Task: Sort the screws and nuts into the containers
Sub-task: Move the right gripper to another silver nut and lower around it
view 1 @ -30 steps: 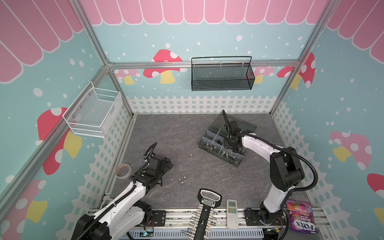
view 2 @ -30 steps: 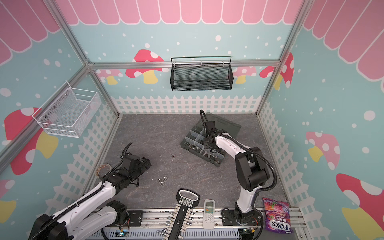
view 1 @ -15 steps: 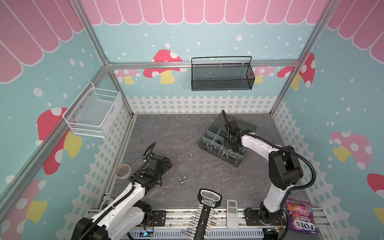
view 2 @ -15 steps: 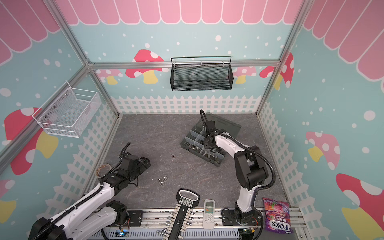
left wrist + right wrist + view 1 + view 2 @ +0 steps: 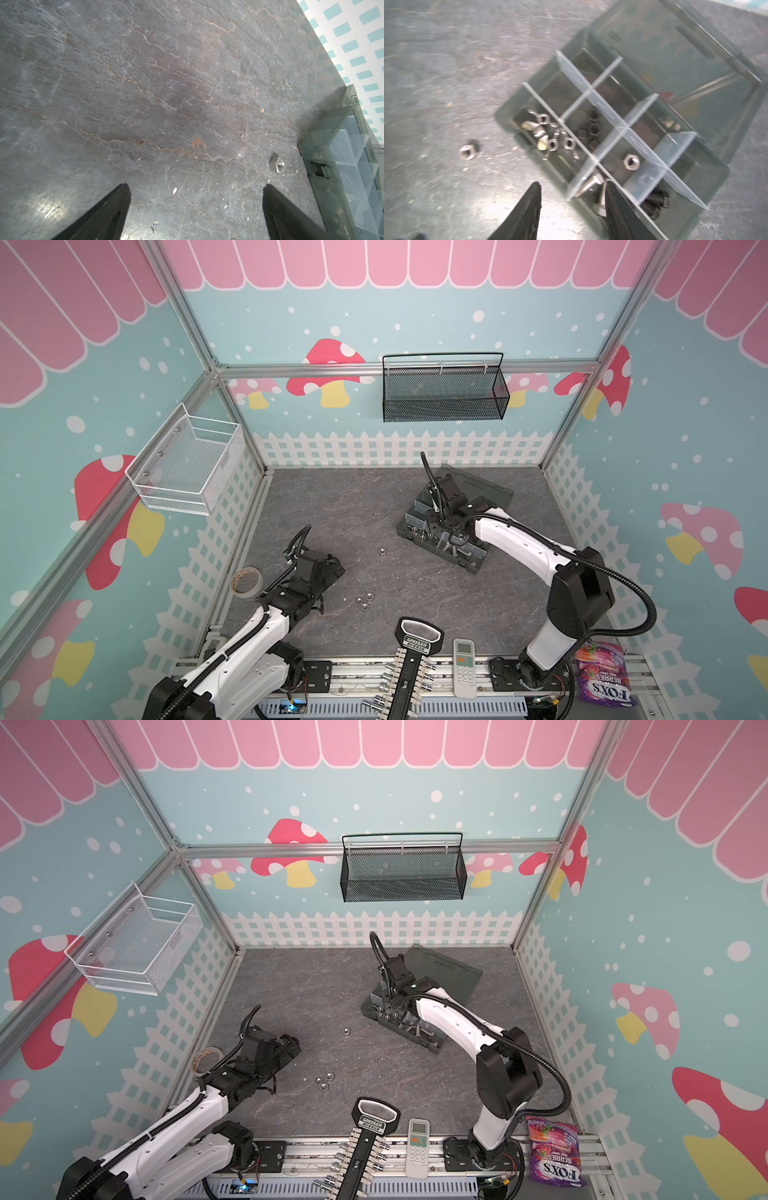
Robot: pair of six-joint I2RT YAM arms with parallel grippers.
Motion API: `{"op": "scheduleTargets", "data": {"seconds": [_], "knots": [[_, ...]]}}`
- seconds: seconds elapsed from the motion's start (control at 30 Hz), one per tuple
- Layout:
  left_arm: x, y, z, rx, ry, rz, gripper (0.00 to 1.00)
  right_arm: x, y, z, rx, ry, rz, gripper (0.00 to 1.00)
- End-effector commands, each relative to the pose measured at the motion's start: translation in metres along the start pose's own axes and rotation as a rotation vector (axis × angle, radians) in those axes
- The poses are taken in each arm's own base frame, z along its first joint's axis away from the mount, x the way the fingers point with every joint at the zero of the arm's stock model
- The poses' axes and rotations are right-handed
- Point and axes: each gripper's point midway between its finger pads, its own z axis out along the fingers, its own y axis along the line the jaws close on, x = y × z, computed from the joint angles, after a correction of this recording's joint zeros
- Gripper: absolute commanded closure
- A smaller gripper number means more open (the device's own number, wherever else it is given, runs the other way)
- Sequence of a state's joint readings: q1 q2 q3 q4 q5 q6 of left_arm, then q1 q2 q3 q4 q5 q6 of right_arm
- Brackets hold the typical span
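Your right gripper point(image 5: 572, 184) hangs over the box point(image 5: 471, 566) at about 2 o'clock on the table point(image 5: 374, 497), fingers partly spread, nothing pinched. Silver screws point(image 5: 588, 186) lie in the compartment right under it, and silver nuts point(image 5: 550, 133) in the corner one. Your left gripper point(image 5: 196, 186) sits around 8 o'clock, fingers wide apart and empty. A loose nut point(image 5: 381, 550) lies at the box's 8 o'clock, and a little cluster point(image 5: 364, 600) near 6.

You have clear tabletop point(image 5: 332, 506) across the middle and back left. Three loose nuts point(image 5: 364, 600) and one nut point(image 5: 381, 551) farther back dot it. The right arm point(image 5: 515, 539) overhangs the box point(image 5: 406, 526). Socket rack point(image 5: 409, 672) and remote point(image 5: 463, 659) crowd the front edge.
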State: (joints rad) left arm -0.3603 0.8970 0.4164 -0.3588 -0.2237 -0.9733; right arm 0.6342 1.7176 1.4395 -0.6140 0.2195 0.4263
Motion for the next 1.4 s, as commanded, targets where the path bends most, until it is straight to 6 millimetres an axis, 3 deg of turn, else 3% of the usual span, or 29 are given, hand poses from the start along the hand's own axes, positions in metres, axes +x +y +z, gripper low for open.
{"op": "scheduleTargets", "data": {"seconds": [0.0, 0.23, 0.57, 0.93, 1.37], "knots": [[0.001, 0.009, 0.001, -0.022, -0.007, -0.035, 0.00, 0.011, 0.026, 0.010, -0.022, 0.059, -0.059, 0.49], [0.001, 0.009, 0.001, -0.025, -0.008, -0.036, 0.00, 0.026, 0.081, 0.033, -0.110, 0.126, -0.153, 0.49], [0.003, 0.011, 0.003, -0.033, 0.000, -0.036, 0.00, 0.047, 0.126, 0.077, -0.137, 0.225, -0.272, 0.49], [0.002, 0.012, 0.003, -0.036, -0.002, -0.035, 0.00, 0.050, 0.147, 0.106, -0.163, 0.253, -0.287, 0.49], [0.003, 0.011, 0.005, -0.040, 0.001, -0.036, 0.00, 0.063, 0.157, 0.124, -0.201, 0.299, -0.301, 0.49]]}}
